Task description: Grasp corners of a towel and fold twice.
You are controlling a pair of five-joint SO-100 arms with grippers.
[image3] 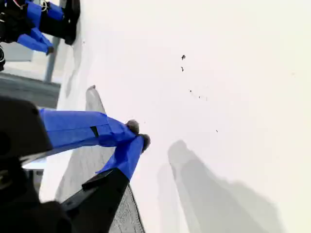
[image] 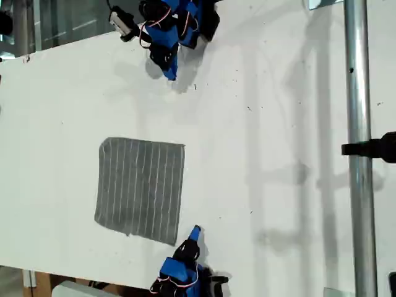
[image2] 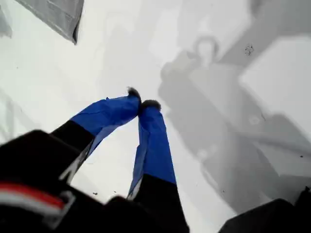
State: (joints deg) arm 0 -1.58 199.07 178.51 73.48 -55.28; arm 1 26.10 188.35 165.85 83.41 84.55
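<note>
Plainly, the first claw [image: 171,75] [image2: 144,103] is seen shut, its tips pressed together with nothing held, over bare counter [image: 278,124] near the top of the exterior view. The towel [image: 141,189] [image2: 58,14] is spread flat left of centre in that view, apart from this claw. The second claw [image: 195,231] [image3: 138,134] is likewise closed and empty, just beside the towel's lower right corner [image: 175,241]; whether the cloth is touched cannot be told.

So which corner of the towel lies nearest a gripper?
The corner of the towel at the exterior view's lower right, just beside my second gripper; the other three corners lie much farther from either gripper.
</note>
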